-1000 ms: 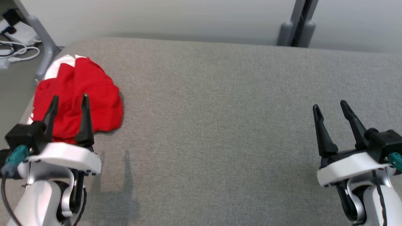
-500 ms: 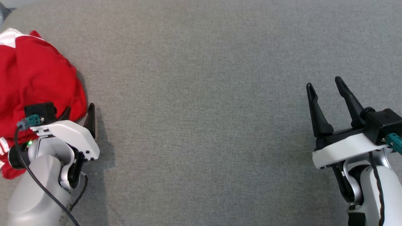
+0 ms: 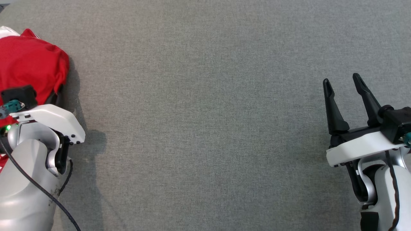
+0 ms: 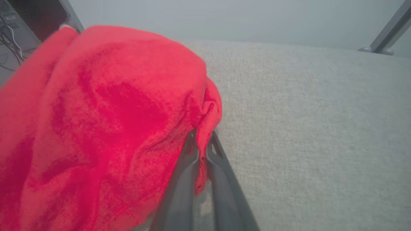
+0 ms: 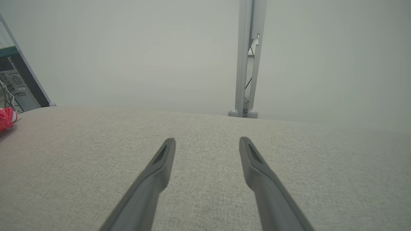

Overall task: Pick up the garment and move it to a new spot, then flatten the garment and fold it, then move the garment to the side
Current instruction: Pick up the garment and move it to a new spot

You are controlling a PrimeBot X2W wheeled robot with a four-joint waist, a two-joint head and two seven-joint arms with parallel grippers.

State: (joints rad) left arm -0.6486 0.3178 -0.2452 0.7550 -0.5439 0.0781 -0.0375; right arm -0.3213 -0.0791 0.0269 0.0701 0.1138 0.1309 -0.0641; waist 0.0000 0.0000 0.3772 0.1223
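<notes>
At the lower left of the head view, the left arm's pale forearm rises to a white wrist. The left tool [image 4: 201, 144] has its fingers pressed together on a fold of the garment [image 4: 112, 106]. At lower right, the right tool [image 3: 341, 78] points up-frame with its fingers spread wide, holding nothing.

Looking at a red garment [image 3: 30, 64] [image 4: 106, 112] [image 5: 5, 118], lying crumpled at the far left of the grey surface [image 3: 205, 112].
Heaping in soft rounded folds, showing a sliver of white trim at the far corner; bulging as a tall red mound in the left wrist view, being pinched by a fold of the right-hand edge between the pressed-together fingers of the left gripper [image 4: 202, 141]; peeking in as a small red scrap at the left margin of the right wrist view.
</notes>
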